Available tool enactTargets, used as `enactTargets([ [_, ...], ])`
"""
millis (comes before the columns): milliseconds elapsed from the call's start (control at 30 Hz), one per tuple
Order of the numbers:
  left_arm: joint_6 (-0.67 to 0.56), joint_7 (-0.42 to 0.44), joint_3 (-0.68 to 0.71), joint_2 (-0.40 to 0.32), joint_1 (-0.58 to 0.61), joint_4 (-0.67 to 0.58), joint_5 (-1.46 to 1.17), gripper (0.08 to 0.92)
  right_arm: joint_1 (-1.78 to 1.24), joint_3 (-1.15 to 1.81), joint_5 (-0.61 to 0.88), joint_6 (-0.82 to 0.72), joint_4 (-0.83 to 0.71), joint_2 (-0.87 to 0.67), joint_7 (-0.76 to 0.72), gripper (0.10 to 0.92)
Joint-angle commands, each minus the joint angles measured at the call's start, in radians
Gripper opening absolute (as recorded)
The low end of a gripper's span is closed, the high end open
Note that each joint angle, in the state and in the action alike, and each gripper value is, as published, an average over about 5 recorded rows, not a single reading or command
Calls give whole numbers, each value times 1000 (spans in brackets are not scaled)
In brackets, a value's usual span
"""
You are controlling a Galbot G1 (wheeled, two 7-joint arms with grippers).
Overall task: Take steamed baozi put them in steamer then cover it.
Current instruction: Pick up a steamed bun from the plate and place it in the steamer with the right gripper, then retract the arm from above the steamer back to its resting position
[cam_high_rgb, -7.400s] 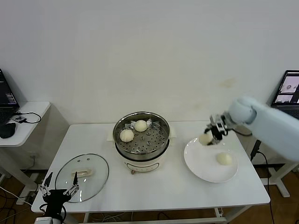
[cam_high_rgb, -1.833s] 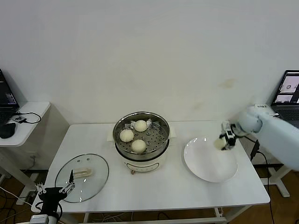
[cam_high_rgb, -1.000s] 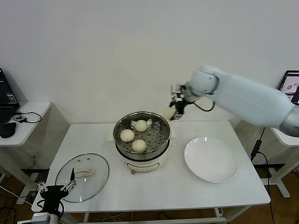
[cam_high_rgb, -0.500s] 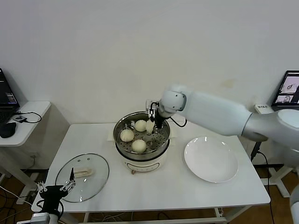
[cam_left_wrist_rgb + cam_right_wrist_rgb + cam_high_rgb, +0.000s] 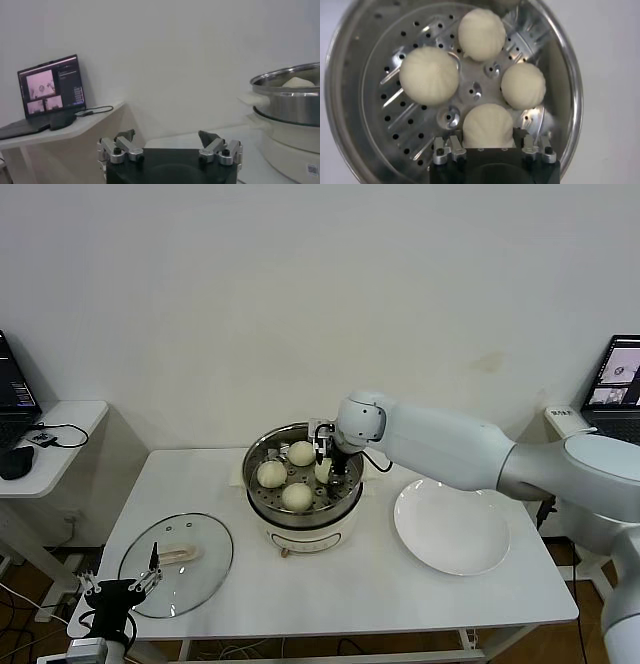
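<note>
Half a second ago the right gripper hung just above the round shiny steel steamer basket; it has now sunk lower, down inside the rim on the side nearest the flat white plate. The fourth small pale cream bun has come down with it and sits low over the perforated floor, still pinched between the fairly wide-set jaws. Whether it already touches the floor cannot be told. The plate, which held one bun several seconds back, is bare.

The right arm reaches in from the right, across the table, elbow raised, wrist bent so the gripper points steeply down into the basket.

Three other buns rest on the steamer floor, spaced around its centre, close to the held one but apart from it.

The left gripper stays parked at the table's near left edge, jaws spread wide and empty, beside the round clear glass lid with its cream handle, which lies flat on the table.
</note>
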Motion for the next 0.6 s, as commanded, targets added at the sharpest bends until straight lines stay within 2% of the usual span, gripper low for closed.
enactTargets([
  [33, 1, 1, -1, 0, 2, -4, 0, 823, -13, 14, -18, -6, 2, 3, -3, 636],
  [267, 2, 1, -3, -1, 3, -8, 0, 823, 33, 42, 4, -10, 94, -77, -5, 798],
  [400, 2, 1, -4, -1, 2, -10, -1, 823, 61, 65, 34, 1, 208, -177, 35, 821],
  [500, 2, 1, -2, -3, -1, -10, -1, 823, 49, 99, 94, 17, 315, -269, 166, 823],
  [600, 2, 1, 0, -4, -2, -9, 1, 823, -16, 155, 180, 42, 434, -366, 392, 823],
])
